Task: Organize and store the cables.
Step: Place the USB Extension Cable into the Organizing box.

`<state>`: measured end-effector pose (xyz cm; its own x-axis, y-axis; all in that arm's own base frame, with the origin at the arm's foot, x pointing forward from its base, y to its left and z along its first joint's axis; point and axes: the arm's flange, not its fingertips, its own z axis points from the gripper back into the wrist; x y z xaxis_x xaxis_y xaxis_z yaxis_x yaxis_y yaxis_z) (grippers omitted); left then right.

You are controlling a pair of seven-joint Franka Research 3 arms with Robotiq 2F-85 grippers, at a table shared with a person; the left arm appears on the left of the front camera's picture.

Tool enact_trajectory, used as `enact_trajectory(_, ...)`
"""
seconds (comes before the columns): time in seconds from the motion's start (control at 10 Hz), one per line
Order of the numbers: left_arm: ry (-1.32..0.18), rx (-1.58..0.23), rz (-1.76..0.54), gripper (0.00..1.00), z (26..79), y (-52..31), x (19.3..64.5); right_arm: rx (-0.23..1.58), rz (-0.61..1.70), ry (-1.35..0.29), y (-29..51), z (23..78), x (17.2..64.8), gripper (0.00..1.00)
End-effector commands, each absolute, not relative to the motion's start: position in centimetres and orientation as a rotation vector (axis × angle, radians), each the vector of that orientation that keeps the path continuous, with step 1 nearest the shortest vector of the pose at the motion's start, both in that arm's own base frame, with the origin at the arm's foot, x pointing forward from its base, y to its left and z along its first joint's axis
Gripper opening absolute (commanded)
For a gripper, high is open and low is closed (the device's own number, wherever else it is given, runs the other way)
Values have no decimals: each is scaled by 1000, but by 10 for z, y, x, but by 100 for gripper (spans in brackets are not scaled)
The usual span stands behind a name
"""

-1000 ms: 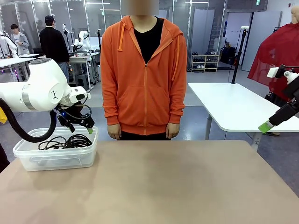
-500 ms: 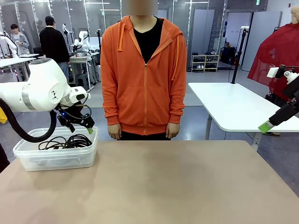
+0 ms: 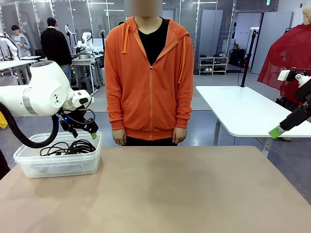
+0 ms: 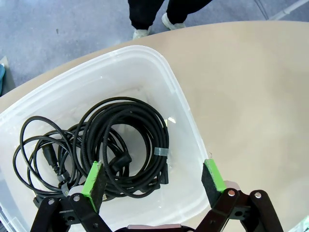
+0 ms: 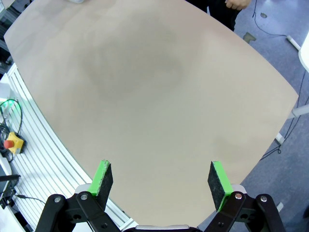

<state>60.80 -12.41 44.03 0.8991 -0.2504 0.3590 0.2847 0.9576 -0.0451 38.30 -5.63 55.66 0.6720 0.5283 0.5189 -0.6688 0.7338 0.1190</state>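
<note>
Black cables [image 4: 120,145] coiled inside clear bin [image 4: 186,121]; left gripper [image 4: 152,179] open and empty just above bin. Right gripper [image 5: 159,181] open, well away from bin over bare counter [image 5: 145,87]. Best lifted straight up, clear of the coils.

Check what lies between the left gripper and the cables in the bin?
Nothing: in the left wrist view the open left gripper hangs over the cables, air between.

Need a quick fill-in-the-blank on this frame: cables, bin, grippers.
1. The black cables lie coiled inside a clear plastic ____.
2. The left gripper hangs over the bin with jaws ____.
3. The right gripper, open, holds ____.
4. The person's hoodie is ____.

Missing: bin; open; nothing; orange
</note>
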Motion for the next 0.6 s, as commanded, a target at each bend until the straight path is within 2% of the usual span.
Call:
enact_trajectory(0.0,-359,-93,-293,100,439,-122,609,305,691,-474,-58,557,383,100)
enact_trajectory(0.5,-359,-93,-293,100,439,-122,609,305,691,-474,-58,557,383,100)
